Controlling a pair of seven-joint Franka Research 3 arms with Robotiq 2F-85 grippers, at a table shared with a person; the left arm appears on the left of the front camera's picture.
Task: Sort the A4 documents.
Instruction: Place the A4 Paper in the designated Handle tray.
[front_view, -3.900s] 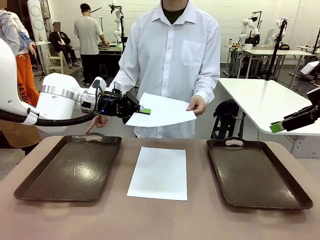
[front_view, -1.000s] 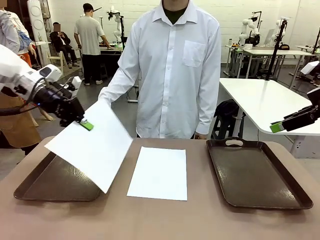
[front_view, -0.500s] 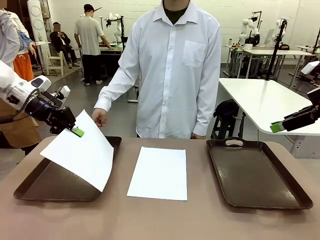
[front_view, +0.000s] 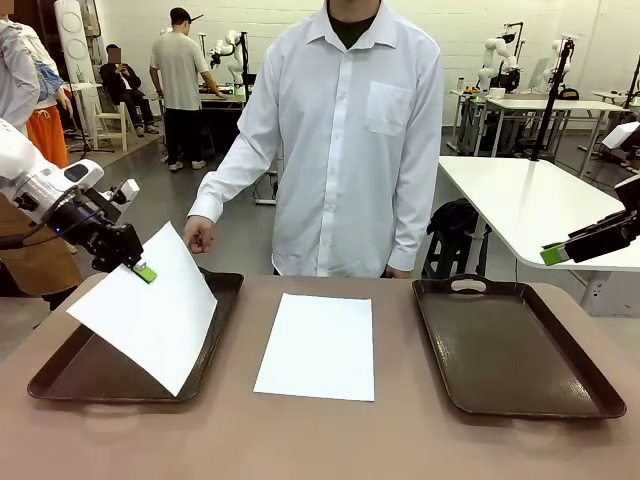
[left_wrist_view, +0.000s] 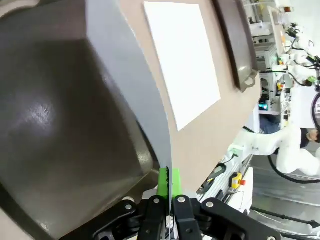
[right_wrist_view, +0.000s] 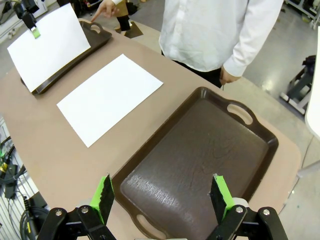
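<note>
My left gripper is shut on the top edge of a white A4 sheet. That sheet hangs tilted over the left brown tray, its lower corner near the tray's right rim. In the left wrist view the green pads pinch the sheet edge-on above the dark tray. A second A4 sheet lies flat on the table between the trays. My right gripper hovers open at the far right, above the right tray, with nothing between its fingers.
The person in a white shirt stands at the far side, one hand pointing down at the left tray's far handle. The right tray holds nothing. A white table stands behind on the right.
My left gripper has carried the sheet leftward and lower, bringing it over the left tray. The right arm has stayed still. The person's hand holds its point at the left tray.
</note>
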